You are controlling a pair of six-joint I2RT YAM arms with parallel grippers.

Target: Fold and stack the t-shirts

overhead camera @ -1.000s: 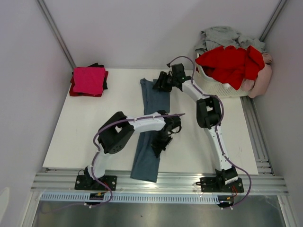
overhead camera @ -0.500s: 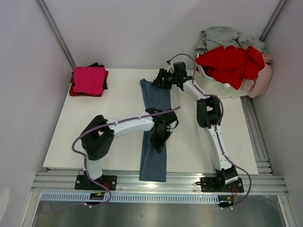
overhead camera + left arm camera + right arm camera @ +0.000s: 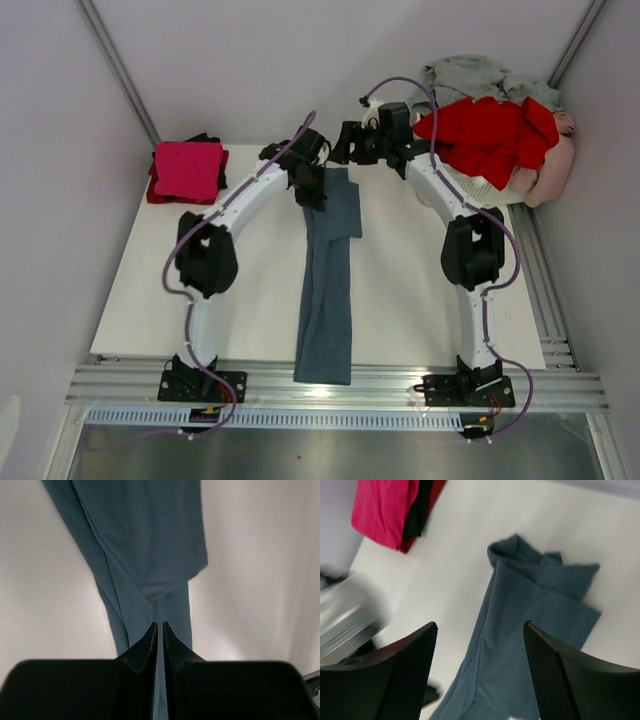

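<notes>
Slate-blue t-shirt (image 3: 327, 290) lies in a long strip down the middle of the table (image 3: 236, 300), light and floppy I reckon, so pinch its far corners; left gripper (image 3: 160, 626) hangs nearly clenched on nothing, right gripper (image 3: 479, 626) splayed empty.

Two white arms (image 3: 247, 193) with black joints, purple cables (image 3: 400, 79), black tapered jaws

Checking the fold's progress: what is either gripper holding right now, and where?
Nothing: the left gripper is nearly closed and empty, the right gripper open, both above the blue-grey t-shirt.
</notes>
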